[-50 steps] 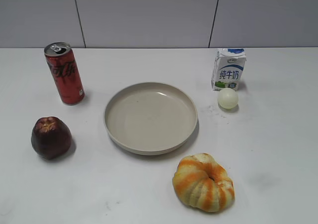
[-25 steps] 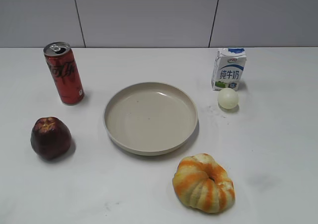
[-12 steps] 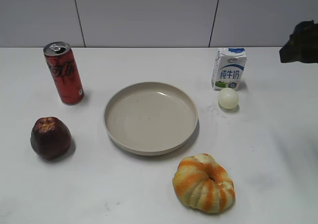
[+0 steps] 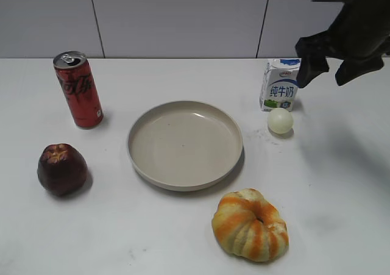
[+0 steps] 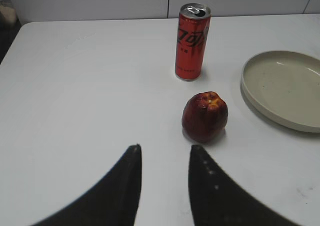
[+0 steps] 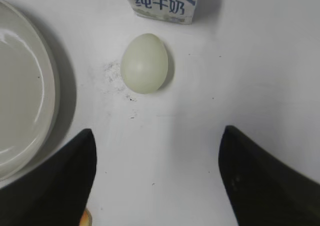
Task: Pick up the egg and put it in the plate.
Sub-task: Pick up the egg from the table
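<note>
The pale cream egg (image 4: 280, 121) lies on the white table just in front of a milk carton, to the right of the beige plate (image 4: 139, 126). In the right wrist view the egg (image 6: 144, 62) sits ahead of my right gripper (image 6: 157, 136), which is wide open and empty; the plate's rim (image 6: 50, 93) is at the left. In the exterior view the right gripper (image 4: 329, 67) hangs above the table, up and right of the egg. My left gripper (image 5: 164, 153) is open and empty, over bare table; the plate (image 5: 250, 88) shows at its right.
A milk carton (image 4: 280, 84) stands right behind the egg. A red cola can (image 4: 78, 89) stands back left, a dark red apple (image 4: 61, 169) front left, and an orange-striped pumpkin-shaped thing (image 4: 250, 224) front centre-right.
My right gripper has come into the exterior view from the right edge and moved left and down, to above the carton and the egg. The objects have not moved.
</note>
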Controlling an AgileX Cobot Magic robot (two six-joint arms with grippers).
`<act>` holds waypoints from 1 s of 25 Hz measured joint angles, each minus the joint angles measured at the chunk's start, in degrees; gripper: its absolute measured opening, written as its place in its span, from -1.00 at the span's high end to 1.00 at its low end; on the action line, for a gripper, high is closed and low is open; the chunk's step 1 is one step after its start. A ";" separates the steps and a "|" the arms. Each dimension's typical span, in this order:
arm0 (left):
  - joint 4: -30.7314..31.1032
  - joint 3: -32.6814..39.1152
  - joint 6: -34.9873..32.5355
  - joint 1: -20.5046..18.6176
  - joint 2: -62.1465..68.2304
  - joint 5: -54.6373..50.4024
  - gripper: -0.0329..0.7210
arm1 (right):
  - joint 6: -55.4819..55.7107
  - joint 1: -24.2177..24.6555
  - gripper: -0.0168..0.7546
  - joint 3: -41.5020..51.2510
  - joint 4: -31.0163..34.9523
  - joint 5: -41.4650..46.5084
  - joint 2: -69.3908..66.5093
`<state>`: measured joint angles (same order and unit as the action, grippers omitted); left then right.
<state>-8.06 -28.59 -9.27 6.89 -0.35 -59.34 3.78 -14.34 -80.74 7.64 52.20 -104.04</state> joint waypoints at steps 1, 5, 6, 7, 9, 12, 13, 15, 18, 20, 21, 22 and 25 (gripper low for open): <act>0.00 0.00 0.00 0.00 0.00 0.00 0.28 | 0.00 0.00 -0.53 -1.61 0.39 0.93 -1.89; 0.00 0.00 0.00 0.00 0.00 0.00 0.28 | 0.00 0.00 -0.53 -6.27 1.92 1.82 -9.02; 0.00 0.00 0.00 0.00 0.00 0.00 0.28 | 0.00 0.00 -0.53 -6.98 2.25 1.82 -10.47; 0.00 0.00 0.00 0.00 0.00 0.00 0.28 | 0.04 0.00 -0.53 -7.78 2.44 1.82 -11.81; 0.00 0.00 0.00 0.00 0.00 0.00 0.28 | 0.04 0.00 -0.53 -9.28 2.57 1.78 -14.10; 0.00 0.00 0.00 0.00 0.00 0.00 0.28 | -0.50 -0.04 -0.53 -11.02 3.11 1.72 -16.84; 0.00 0.00 0.00 0.00 0.00 0.00 0.28 | -0.93 -0.06 -0.53 -11.40 3.39 1.72 -17.48; 0.00 0.00 0.00 0.00 0.00 0.00 0.28 | -1.41 -0.38 -0.53 -12.19 3.29 1.49 -18.44; 0.00 0.00 0.00 0.00 0.00 0.00 0.28 | -1.49 -1.55 -0.53 -13.05 0.49 0.19 -19.61; 0.00 0.00 0.00 0.00 0.00 0.00 0.28 | -1.54 -2.60 -0.53 -13.46 -1.89 -0.98 -20.23; 0.00 0.00 0.00 0.00 0.00 0.00 0.28 | -1.34 -3.14 -0.53 -13.62 -3.11 -1.35 -20.61; 0.00 0.00 0.00 0.00 0.00 0.00 0.28 | -0.84 -3.64 -0.53 -13.70 -4.16 -1.64 -20.91; 0.00 0.00 0.00 0.00 0.00 0.00 0.28 | 1.39 -4.38 -0.53 -13.81 -8.15 -2.55 -22.29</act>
<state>-8.06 -28.59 -9.27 6.89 -0.35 -59.34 5.17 -18.72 -94.55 -0.51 49.64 -126.33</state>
